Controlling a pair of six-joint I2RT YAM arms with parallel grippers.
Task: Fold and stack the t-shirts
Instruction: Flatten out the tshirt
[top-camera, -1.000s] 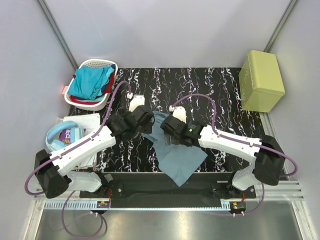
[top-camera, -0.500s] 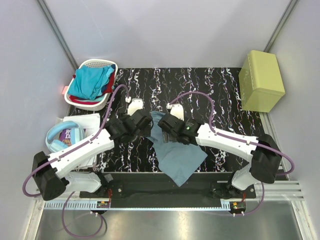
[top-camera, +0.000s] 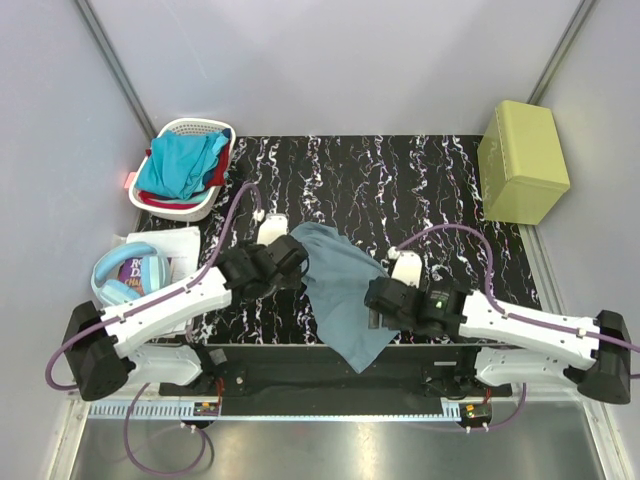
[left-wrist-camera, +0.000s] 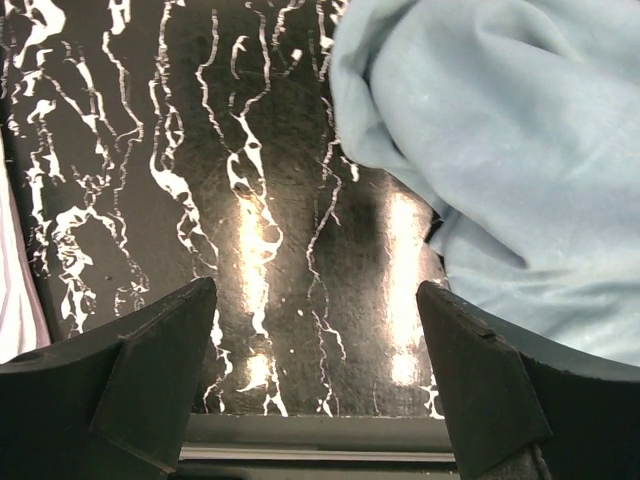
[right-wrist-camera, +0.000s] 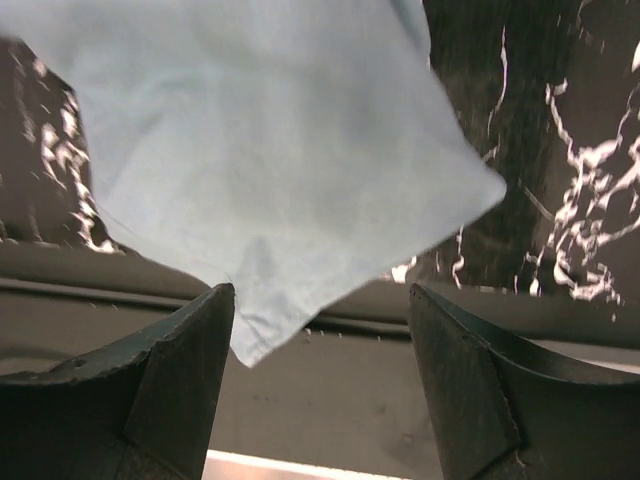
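Note:
The grey-blue t-shirt (top-camera: 345, 285) lies crumpled on the black marbled table (top-camera: 440, 190), its lower corner hanging over the near edge. My left gripper (top-camera: 287, 268) is open and empty just left of the shirt's upper part; in the left wrist view (left-wrist-camera: 315, 300) the shirt (left-wrist-camera: 500, 130) fills the upper right. My right gripper (top-camera: 380, 305) is open and empty at the shirt's lower right; in the right wrist view (right-wrist-camera: 322, 295) the shirt's corner (right-wrist-camera: 260, 170) hangs between the jaws. The turquoise t-shirt (top-camera: 180, 163) and the red one (top-camera: 216, 177) lie in the white basket (top-camera: 195, 127).
A yellow-green box (top-camera: 522, 160) stands at the back right. Light blue headphones (top-camera: 118, 280) and papers (top-camera: 170, 243) lie left of the table. The basket sits at the back left corner. The near table edge (left-wrist-camera: 320, 430) is just below both grippers.
My right arm has swung back toward the near edge and right, off the shirt's upper part. The shirt's top now lies uncovered. The left gripper has barely shifted.

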